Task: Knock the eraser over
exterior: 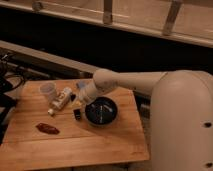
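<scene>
The eraser (77,114) is a small dark block on the wooden table (70,147), just left of the black bowl (101,111). It looks low and short, and I cannot tell whether it stands or lies. My gripper (78,98) is at the end of the white arm (130,81), just above and behind the eraser, between the lying white bottle (60,100) and the bowl. The gripper's end merges with the bottle's right end and the dark items around it.
A white cup (47,91) stands at the table's back left. A flat reddish-brown oval piece (47,129) lies at the front left. My white body (182,125) fills the right side. Cables (7,82) hang off the left edge.
</scene>
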